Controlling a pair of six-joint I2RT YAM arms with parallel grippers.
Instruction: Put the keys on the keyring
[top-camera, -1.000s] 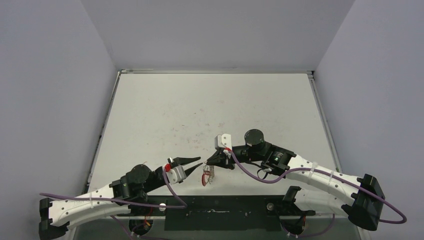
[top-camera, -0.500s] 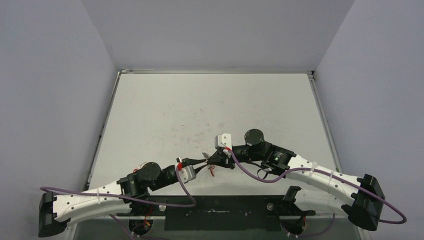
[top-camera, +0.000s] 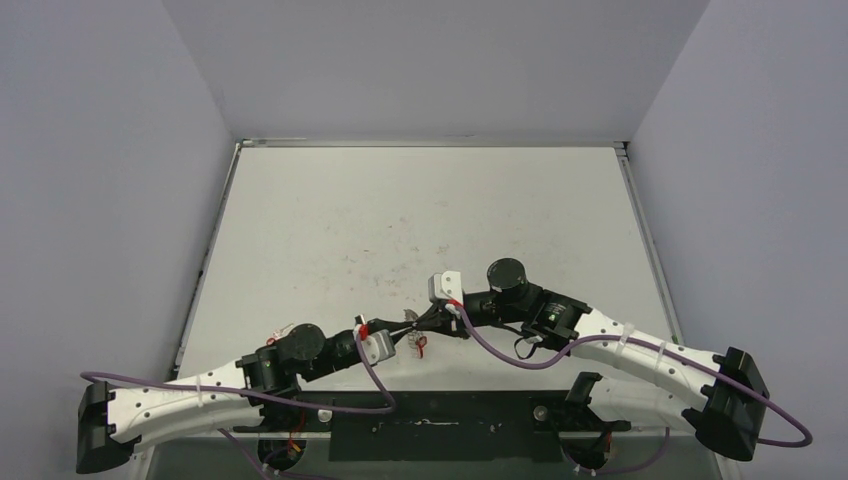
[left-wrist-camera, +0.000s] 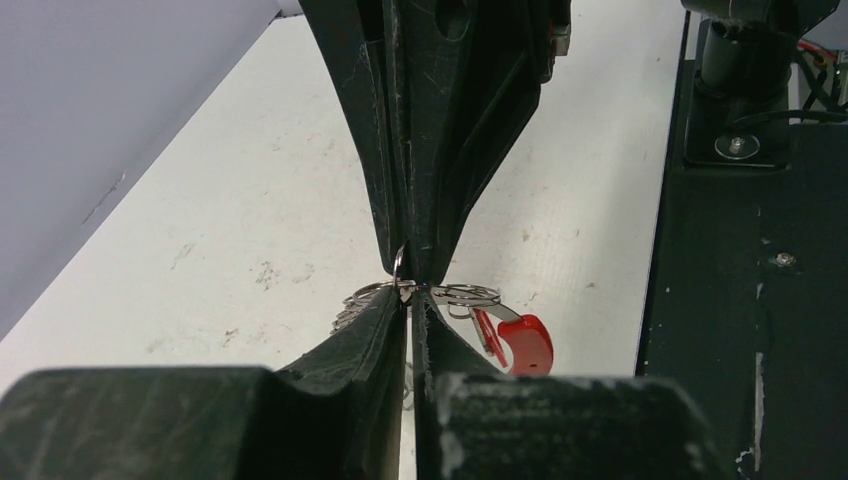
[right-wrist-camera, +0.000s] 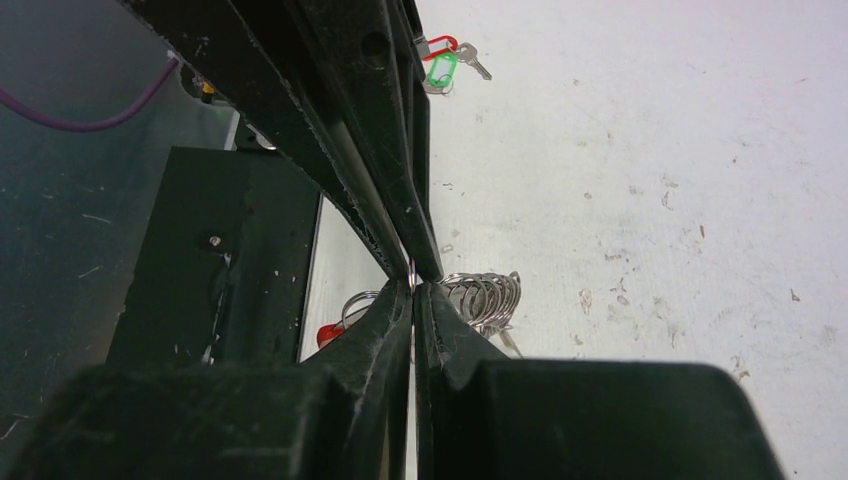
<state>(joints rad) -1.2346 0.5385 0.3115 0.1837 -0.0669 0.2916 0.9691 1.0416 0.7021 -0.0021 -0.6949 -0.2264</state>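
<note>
Two robot arms reach inward over a white table and meet tip to tip near its front edge.

Farthest left, beside the left arm, lie keys with a green tag and a red tag. They rest flat on the table, well apart from the ring and not on it. They seem to be left there because both arms are busy with the ring first.

Next comes the left pincer, closed to a sliver, its tips pinching the thin wire of the keyring. The keyring is held where the two pincers meet. Its silvery coils fan out to one side and its red piece hangs below, well clear of the table.

On the right, the right pincer is likewise clamped tight on the same wire, its tips almost touching those of the left one. The two grips sit just beside each other on the rim. This is most likely so that one arm steadies the ring while the other takes it over or prises the coil apart to make a gap for a key.

The wire looks thin and smooth, so it could well slip from either grip. Whether the coil has opened at all is too small to tell.
</note>
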